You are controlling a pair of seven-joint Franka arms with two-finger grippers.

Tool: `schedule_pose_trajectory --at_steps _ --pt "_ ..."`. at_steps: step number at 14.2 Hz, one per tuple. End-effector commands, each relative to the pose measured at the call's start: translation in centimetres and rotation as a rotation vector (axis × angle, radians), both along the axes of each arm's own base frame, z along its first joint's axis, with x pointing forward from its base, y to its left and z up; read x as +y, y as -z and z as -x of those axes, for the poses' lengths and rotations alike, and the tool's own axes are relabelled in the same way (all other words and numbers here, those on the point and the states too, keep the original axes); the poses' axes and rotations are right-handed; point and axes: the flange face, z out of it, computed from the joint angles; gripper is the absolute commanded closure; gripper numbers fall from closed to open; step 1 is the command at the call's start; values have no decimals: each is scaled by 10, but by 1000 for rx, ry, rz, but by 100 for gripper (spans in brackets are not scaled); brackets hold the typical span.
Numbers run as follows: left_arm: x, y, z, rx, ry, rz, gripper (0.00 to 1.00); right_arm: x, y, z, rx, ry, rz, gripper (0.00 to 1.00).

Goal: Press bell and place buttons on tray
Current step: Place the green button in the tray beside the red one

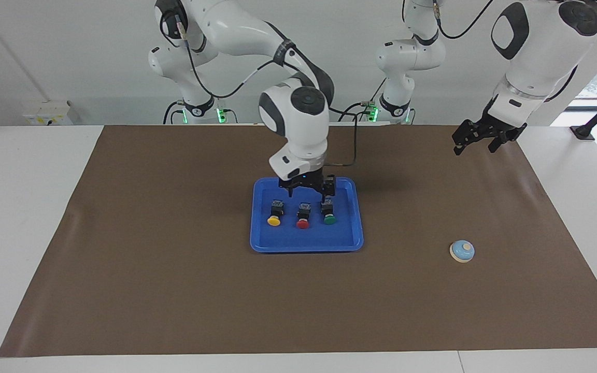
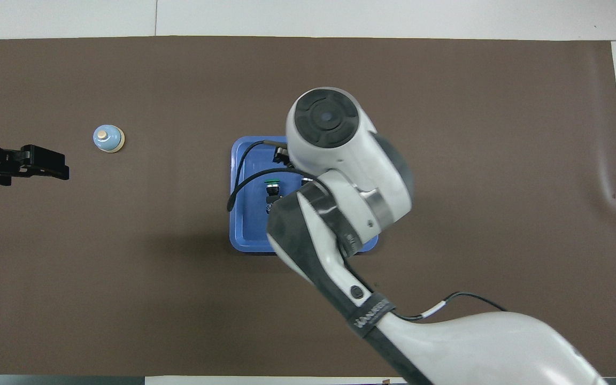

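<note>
The blue tray (image 1: 306, 246) lies in the middle of the brown mat. Three buttons stand in it in a row: yellow (image 1: 273, 219) toward the right arm's end, red (image 1: 303, 223) in the middle, green (image 1: 330, 219) toward the left arm's end. My right gripper (image 1: 307, 195) is open, over the tray, well above the buttons. The light-blue bell (image 1: 462, 251) sits on the mat toward the left arm's end. My left gripper (image 1: 475, 146) waits open in the air, apart from the bell.
In the overhead view the right arm's wrist hides most of the tray (image 2: 244, 160); only the green button (image 2: 272, 185) shows there. The bell (image 2: 108, 138) and left gripper (image 2: 40, 163) show there too. The brown mat (image 1: 174, 285) covers the white table.
</note>
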Motion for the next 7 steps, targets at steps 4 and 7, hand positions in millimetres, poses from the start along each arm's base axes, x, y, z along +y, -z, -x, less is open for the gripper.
schedule_pose_trajectory --at_steps 4,7 --pt "1 -5 5 8 -12 18 0 -175 -79 -19 45 -146 5 0" --pt "1 -5 5 5 -17 18 0 -247 -103 -17 52 -222 12 0"
